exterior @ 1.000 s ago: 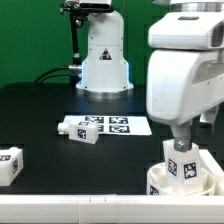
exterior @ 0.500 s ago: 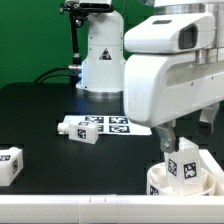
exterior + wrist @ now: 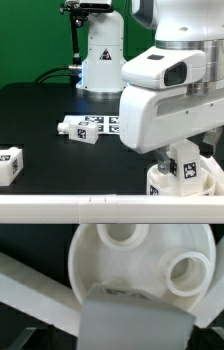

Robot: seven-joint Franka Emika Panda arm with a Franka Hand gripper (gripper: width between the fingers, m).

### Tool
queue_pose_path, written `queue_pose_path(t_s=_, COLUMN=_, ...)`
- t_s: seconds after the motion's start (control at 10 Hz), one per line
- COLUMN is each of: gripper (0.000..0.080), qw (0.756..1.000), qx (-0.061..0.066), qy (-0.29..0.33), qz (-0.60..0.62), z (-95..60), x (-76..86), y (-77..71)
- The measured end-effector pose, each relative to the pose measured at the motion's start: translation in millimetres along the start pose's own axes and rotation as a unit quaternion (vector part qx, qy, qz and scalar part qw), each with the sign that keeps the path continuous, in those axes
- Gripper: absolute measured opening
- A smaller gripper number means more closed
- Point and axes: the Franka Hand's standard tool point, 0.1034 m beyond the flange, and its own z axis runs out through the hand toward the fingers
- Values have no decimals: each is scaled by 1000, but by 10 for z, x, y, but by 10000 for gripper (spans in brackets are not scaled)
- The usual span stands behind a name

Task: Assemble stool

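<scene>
At the exterior view's left, a loose leg (image 3: 8,165) lies on the tabletop (image 3: 40,105), with a second leg (image 3: 78,129) just beside the marker board (image 3: 108,124). At the right, the standing leg (image 3: 187,166) sits in the seat (image 3: 158,184). Our hand (image 3: 118,335) is spread wide, gripping nothing. We judge one leg fitted and two waiting

No real words, brands or numbers can be read anywhere, tbh. Apart from a triangular warning label on the robot base, only black-and-white square marker tags are seen: on the thin flat white marker board (image 3: 103,123), on the short chunky white plastic leg (image 3: 76,129) at its 9 o'clock, on a second white leg (image 3: 9,164) further out at 8 o'clock, and on the upright white leg (image 3: 186,166) at 4 o'clock.
</scene>
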Motion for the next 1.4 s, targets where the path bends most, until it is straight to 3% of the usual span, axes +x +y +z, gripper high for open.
queue_pose_path(t_s=0.2, gripper=636, qw=1000, qx=0, qy=0, qz=11, z=-3, x=6, y=-1)
queue_pose_path(t_s=0.4, gripper=335, qw=1000, qx=0, qy=0, qz=11, z=-2, x=5, y=0)
queue_pose_path(t_s=0.7, gripper=335, qw=984, qx=1, qy=12, qz=178, z=0, x=43, y=-23)
queue_pose_path(t_s=0.8, gripper=335, qw=968, qx=0, qy=23, qz=248, z=3, x=62, y=-46)
queue_pose_path(t_s=1.0, gripper=335, qw=901, qx=25, qy=37, qz=432, z=9, x=71, y=-50)
queue_pose_path(t_s=1.4, gripper=335, qw=852, qx=31, qy=35, qz=521, z=2, x=69, y=-44)
